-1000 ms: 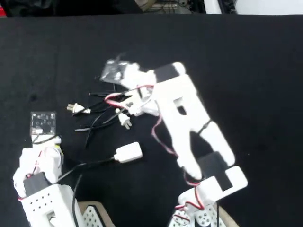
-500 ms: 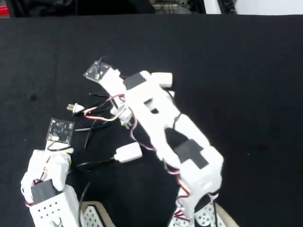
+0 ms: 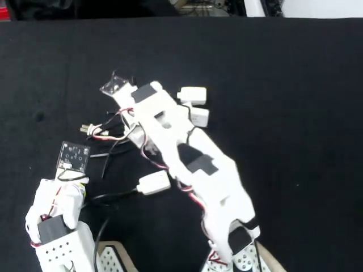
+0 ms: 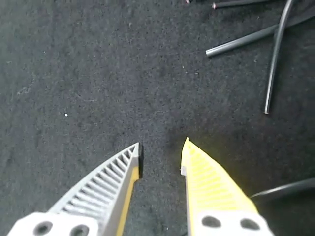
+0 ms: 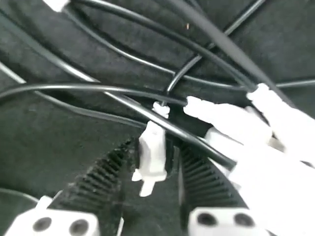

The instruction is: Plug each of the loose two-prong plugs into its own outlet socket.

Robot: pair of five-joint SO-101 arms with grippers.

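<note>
The fingers of the right gripper point(image 5: 155, 146) stood slightly parted around a white two-prong plug point(image 5: 151, 157). One black ribbed finger sat close on each side with a thin dark gap showing, so they flanked the plug without visibly pinching it. The plug lay across a tangle of black cables point(image 5: 123, 93), just beside other white plug bodies point(image 5: 229, 123). The fingers of the left gripper point(image 4: 160, 147), one grey and one yellow, were open with nothing between them, poised over bare tabletop point(image 4: 88, 73), a black felt-like cloth flecked with pale lint. In the high view the right arm point(image 3: 193, 164) extended from the 6 o'clock edge toward 10 o'clock, its wrist over the cables left of centre. A second plug point(image 3: 86, 129) lay at the tangle's 9 o'clock side, prongs pointing to 9 o'clock. A far socket block point(image 3: 191, 94) and a near socket block point(image 3: 198, 117), both white, sat just beside the arm on its 2 o'clock side. A third socket block point(image 3: 153, 182), on a black lead, lay at the tangle's 5 o'clock. The left arm point(image 3: 54, 215) sat at 7 o'clock. The cloth ran to a straight far edge at 12 o'clock, and beyond it the room showed dark clutter and a pale surface toward 1 o'clock.
</note>
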